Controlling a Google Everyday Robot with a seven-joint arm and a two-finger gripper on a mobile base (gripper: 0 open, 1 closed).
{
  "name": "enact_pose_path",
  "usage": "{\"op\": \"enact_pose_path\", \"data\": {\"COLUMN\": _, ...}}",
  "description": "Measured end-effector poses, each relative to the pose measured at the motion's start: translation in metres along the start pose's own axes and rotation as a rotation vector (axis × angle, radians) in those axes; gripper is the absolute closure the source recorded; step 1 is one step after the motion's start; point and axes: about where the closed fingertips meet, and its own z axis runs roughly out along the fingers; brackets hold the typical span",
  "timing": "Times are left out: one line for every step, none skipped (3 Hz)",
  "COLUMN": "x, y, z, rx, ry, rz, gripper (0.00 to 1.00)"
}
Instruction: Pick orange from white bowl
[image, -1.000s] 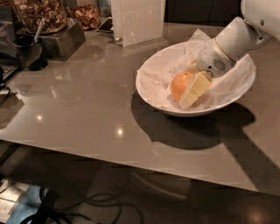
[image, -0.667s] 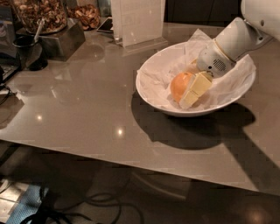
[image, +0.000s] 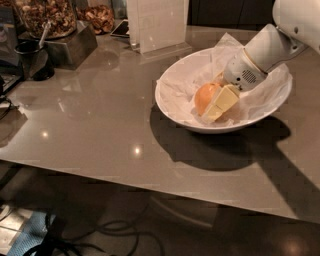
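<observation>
Starting nearest, dark cables (image: 115, 232) lie on the floor below the grey table (image: 100, 125). Farther back, the white bowl (image: 172, 107), lined with crumpled paper, holds the orange (image: 204, 95). The gripper (image: 220, 102) reaches into the bowl against the orange; whether it is clamped, I cannot tell. Beyond stands a clear sign holder (image: 157, 25)

Gripper (image: 216, 103) at orange (image: 203, 95) in white bowl (image: 169, 106)

orange (image: 203, 95) in white bowl (image: 172, 105) on table (image: 95, 130), gripper (image: 216, 106) in bowl — at orange's right
</observation>
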Motion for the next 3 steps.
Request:
{"op": "enact_pose_path", "data": {"x": 0.0047, "y": -0.0045, "z": 0.0061, "rx": -0.002, "ry": 0.002, "rz": 0.017, "gripper": 0.19}}
{"op": "enact_pose_path", "data": {"x": 0.0104, "y": -0.0086, "z": 0.0118, "rx": 0.007, "ry": 0.014, "rz": 0.04, "gripper": 0.37}}
{"op": "enact_pose_path", "data": {"x": 0.0087, "y": -0.0085, "z": 0.0089, "rx": 0.009, "ry": 0.014, "rz": 0.041, "gripper": 0.6}}
